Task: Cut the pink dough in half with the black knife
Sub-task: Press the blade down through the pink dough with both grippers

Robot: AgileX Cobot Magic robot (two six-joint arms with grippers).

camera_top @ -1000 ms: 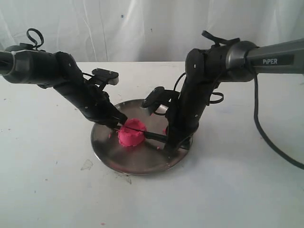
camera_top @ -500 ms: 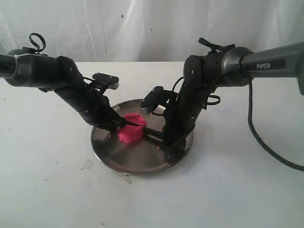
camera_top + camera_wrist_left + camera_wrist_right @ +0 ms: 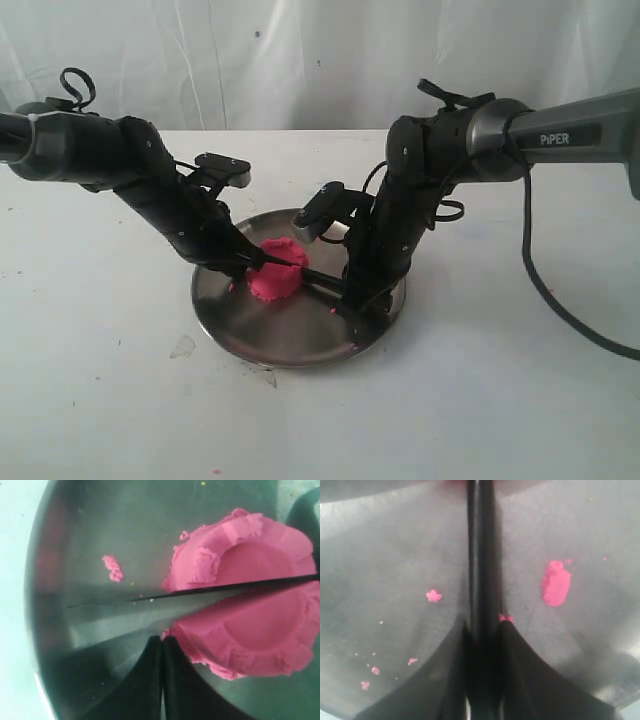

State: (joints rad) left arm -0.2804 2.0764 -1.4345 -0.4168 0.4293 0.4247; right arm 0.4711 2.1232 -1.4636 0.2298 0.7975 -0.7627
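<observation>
Partly hidden black knife (image 3: 210, 589) blade, deep across pink dough (image 3: 250, 600).

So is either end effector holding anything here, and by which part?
The right end effector grips the black knife by its handle, blade pressed into the pink dough. The left end effector is shut on nothing.

A round shiny steel plate (image 3: 250, 335) sits flat in the middle of the white bench (image 3: 100, 400). Tiny pink crumbs (image 3: 555, 582) lie here and there on the plate — one bigger smear and a few little specks. Another small pink bit (image 3: 113, 568) lies alone on the bare metal. Behind the bench hangs a white crinkly curtain (image 3: 300, 60). A thick black cable (image 3: 560, 300) curves across the bench on the right side. A few faint marks (image 3: 185, 347) show on the bench near the plate.
</observation>
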